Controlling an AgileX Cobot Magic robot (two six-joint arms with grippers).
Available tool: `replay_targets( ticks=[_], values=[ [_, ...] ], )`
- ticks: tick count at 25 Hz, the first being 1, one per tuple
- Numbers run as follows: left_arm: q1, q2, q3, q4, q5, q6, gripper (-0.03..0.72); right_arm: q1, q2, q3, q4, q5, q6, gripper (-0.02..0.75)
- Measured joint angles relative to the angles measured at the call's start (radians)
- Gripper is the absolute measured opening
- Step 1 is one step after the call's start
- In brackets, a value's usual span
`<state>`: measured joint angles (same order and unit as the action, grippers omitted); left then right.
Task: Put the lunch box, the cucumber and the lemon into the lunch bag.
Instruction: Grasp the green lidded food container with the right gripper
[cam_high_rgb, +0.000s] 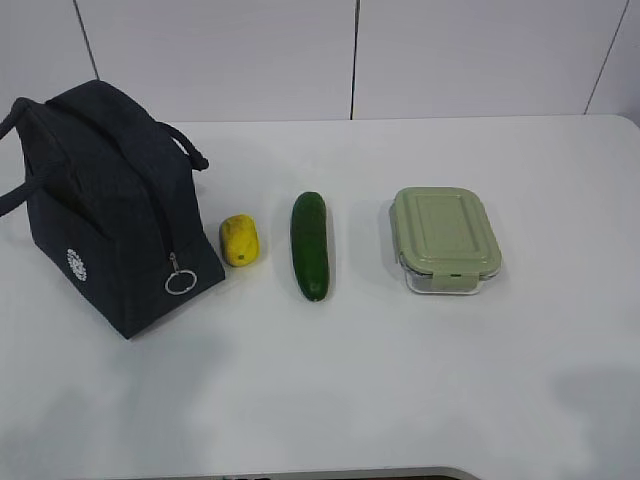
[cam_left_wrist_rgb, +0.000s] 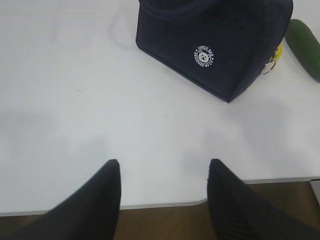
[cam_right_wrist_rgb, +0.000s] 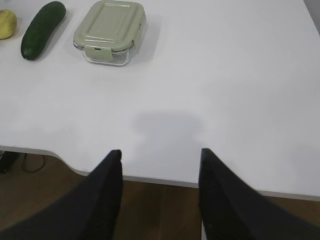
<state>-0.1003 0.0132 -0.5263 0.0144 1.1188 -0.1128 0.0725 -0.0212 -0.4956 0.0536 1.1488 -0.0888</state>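
Both sets of jaws released, nothing between them: left gripper (cam_left_wrist_rgb: 162, 200) and right gripper (cam_right_wrist_rgb: 160, 192) hang back over the near edge of the counter (cam_high_rgb: 400, 400). Lunch bag (cam_left_wrist_rgb: 215, 40) stands ahead and right of the left jaws, apparently zipped, so it likely needs opening first. Lemon (cam_high_rgb: 240, 240), cucumber (cam_high_rgb: 310, 245) and lunch box (cam_right_wrist_rgb: 110, 32) lie in a spaced row, ahead and left of the right jaws, each with room for grasping.

The lunch bag (cam_high_rgb: 95, 200) is matt navy cloth with a metal ring pull (cam_high_rgb: 180, 283). The lunch box (cam_high_rgb: 446, 240) pairs clear glass with a matt plastic lid. The cucumber (cam_high_rgb: 310, 245) looks smooth, faintly glossy; the surface (cam_high_rgb: 400, 380) smooth, white.
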Motion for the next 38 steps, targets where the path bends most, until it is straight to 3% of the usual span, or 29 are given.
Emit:
replay_targets(
  ticks=[12, 24, 31, 38],
  values=[
    [0.0, 0.0, 0.0, 0.0, 0.0, 0.0, 0.388, 0.0, 0.026, -0.004, 0.0, -0.002, 0.007, 0.379],
    [0.0, 0.0, 0.0, 0.0, 0.0, 0.0, 0.388, 0.0, 0.332, -0.039, 0.009, -0.064, 0.102, 0.379],
    [0.0, 0.0, 0.0, 0.0, 0.0, 0.0, 0.388, 0.0, 0.57, -0.039, 0.1, -0.125, 0.105, 0.379],
    [0.0, 0.0, 0.0, 0.0, 0.0, 0.0, 0.388, 0.0, 0.773, -0.085, 0.289, -0.22, -0.001, 0.379]
  ],
)
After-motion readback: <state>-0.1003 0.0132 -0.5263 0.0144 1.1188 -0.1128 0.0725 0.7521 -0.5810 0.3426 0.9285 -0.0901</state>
